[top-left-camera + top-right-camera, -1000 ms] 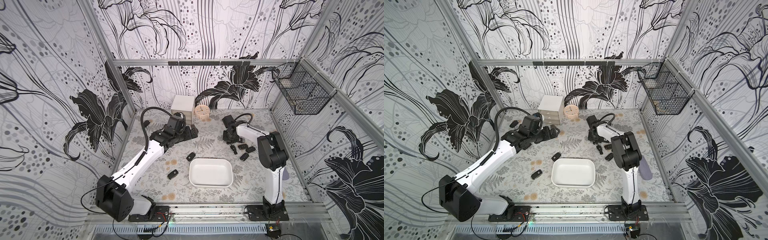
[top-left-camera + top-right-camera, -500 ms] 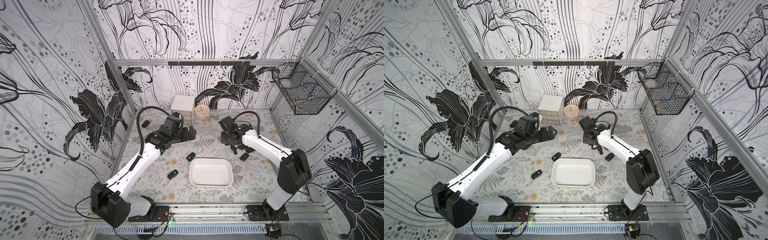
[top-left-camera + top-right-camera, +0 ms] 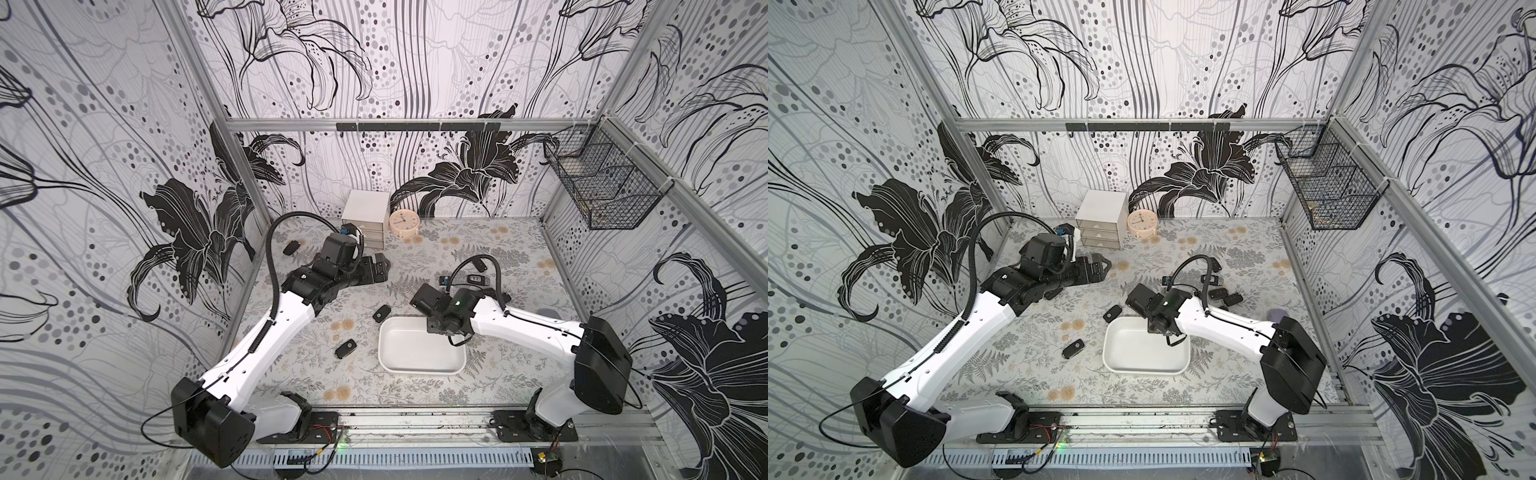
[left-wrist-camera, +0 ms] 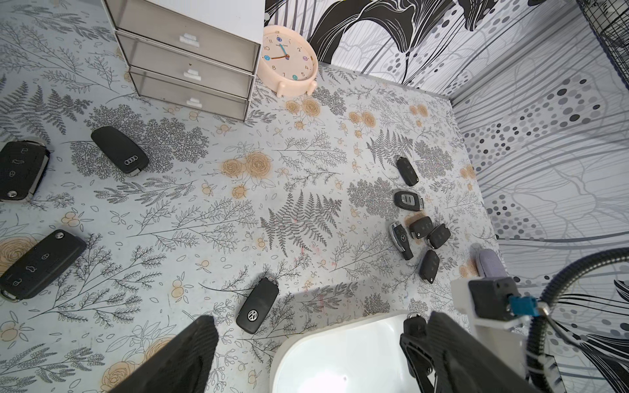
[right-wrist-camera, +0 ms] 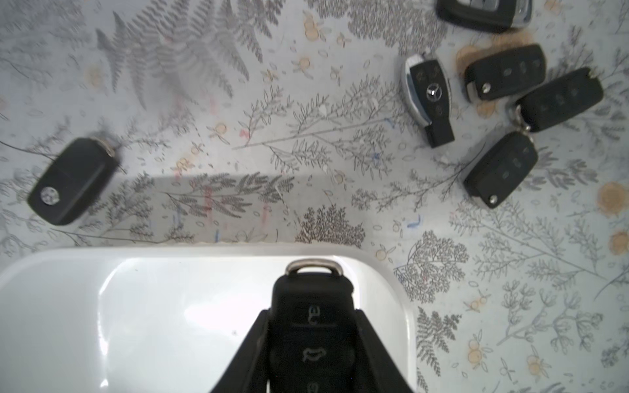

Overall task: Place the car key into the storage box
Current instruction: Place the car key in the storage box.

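My right tool (image 5: pixel 311 314) is pinching the car key (image 5: pixel 311 335) by its two long sides, button face up and metal loop pointing away from my wrist. That puts the pickup behind me, as I judge it. In the right wrist view the key hangs over the white inside of the storage box (image 3: pixel 415 349), near a rounded corner and just inside the rim. In both top views my wrist sits above the back edge of the box, on the side nearest the drawers. I cannot tell how high the key is above the box floor. It is not lying there yet, and the box holds nothing else that I can see. What is left is the last step: lowering if needed, spreading the jaws so the key drops flat inside, then lifting clear. My left tool (image 3: pixel 376 266) is spread wide and holds nothing, hovering near the small drawer cabinet (image 3: pixel 365 224), well apart from the box. Other key fobs lie loose on the tabletop (image 3: pixel 478 374), one just beside the box (image 5: pixel 73 180) and a cluster further off (image 5: pixel 503 73).
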Controlling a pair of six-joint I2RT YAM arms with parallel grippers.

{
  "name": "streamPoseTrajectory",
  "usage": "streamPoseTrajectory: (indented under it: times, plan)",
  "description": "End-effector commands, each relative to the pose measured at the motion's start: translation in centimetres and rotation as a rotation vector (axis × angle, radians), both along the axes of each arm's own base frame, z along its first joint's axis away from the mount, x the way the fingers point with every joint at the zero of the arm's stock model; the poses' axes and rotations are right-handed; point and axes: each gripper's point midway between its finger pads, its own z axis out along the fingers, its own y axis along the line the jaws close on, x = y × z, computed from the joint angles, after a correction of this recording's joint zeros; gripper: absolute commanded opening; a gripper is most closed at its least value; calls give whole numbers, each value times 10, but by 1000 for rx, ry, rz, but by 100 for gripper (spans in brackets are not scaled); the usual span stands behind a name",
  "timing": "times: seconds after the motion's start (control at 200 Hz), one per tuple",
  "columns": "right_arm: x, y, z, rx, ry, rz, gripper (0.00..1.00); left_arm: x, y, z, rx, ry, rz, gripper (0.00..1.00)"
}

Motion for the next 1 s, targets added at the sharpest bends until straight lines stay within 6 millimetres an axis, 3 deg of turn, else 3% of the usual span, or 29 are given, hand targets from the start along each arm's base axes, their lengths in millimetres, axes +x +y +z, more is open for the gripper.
streamPoseTrajectory:
  times: [0.0, 0.18, 0.476, 0.996]
  plan:
    - [-7, -7, -8, -21, -6, -56, 28, 1, 7, 4, 26, -33, 18, 99]
    - [-10, -16, -30, -57, 1, -59, 29, 1, 5, 4, 2, -33, 26, 99]
    - [-9, -14, -67, -111, 46, -49, 30, -1, 4, 4, -21, -16, 35, 99]
    - [-8, -25, -91, -155, 85, -96, 35, -10, 11, 2, -5, -9, 42, 99]
